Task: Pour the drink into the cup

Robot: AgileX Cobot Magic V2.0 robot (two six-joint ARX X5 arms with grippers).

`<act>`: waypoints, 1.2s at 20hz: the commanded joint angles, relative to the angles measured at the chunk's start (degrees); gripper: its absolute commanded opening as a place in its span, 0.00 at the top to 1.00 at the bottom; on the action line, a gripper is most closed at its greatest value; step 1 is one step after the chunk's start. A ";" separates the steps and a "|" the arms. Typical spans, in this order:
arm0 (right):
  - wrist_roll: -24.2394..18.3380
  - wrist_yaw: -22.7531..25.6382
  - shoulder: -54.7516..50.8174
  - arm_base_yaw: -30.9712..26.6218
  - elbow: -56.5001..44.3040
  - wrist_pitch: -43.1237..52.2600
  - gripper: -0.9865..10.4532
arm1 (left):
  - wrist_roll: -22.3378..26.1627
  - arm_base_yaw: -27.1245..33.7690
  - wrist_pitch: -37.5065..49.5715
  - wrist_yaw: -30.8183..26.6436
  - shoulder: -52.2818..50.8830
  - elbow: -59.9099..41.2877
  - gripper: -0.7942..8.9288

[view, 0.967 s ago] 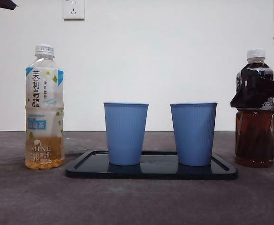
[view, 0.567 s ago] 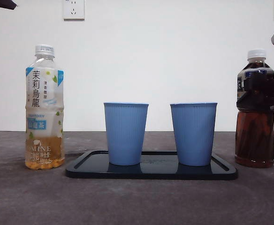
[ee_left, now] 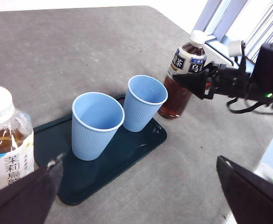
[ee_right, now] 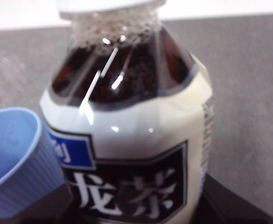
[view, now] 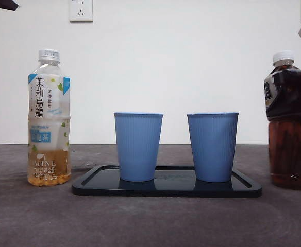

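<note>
The grey matte counter [view: 150, 221] carries a shallow black rectangular tray [view: 166, 188], which keeps both cups together and would catch spills.

The dark brown tea bottle with white cap [view: 289, 118] stands upright near the tray's end, beside the nearer cup, cap on. The right gripper [ee_left: 199, 81] clasps it at the label band, presumably for a firm, balanced hold ahead of tilting.

The clear jasmine oolong bottle with pale label [view: 48, 118] stands well apart at the opposite tray end, about one-quarter full. The left gripper [ee_left: 141, 196] hovers above it, spread wide and holding nothing; it appears to be waiting.

Two ribbed blue paper cups [view: 138, 146] [view: 213, 146] stand upright on the tray, mouths up, empty in the left wrist view. Pouring is judged not yet begun.
</note>
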 commanded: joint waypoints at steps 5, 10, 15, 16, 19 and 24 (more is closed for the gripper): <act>-7.15 6.56 -11.52 4.90 11.69 -29.00 0.79 | -0.11 -0.22 0.57 0.55 0.26 1.03 0.38; -15.04 16.70 -11.45 12.37 24.20 -53.07 0.79 | 0.15 -0.22 -1.27 0.55 0.26 1.03 0.38; -21.86 27.89 -7.04 20.44 30.56 -61.33 0.79 | 1.64 -0.22 -2.14 0.52 0.26 1.03 0.38; -23.43 30.29 -5.66 21.92 31.39 -62.51 0.79 | 1.66 -0.22 -2.14 0.55 0.26 1.03 0.38; -27.54 37.27 -1.25 25.27 33.73 -65.26 0.79 | 1.81 -0.22 -1.99 0.52 0.26 1.03 0.38; -32.39 47.80 6.78 28.52 37.70 -67.71 0.79 | 1.79 -0.22 -1.92 0.55 0.26 1.03 0.38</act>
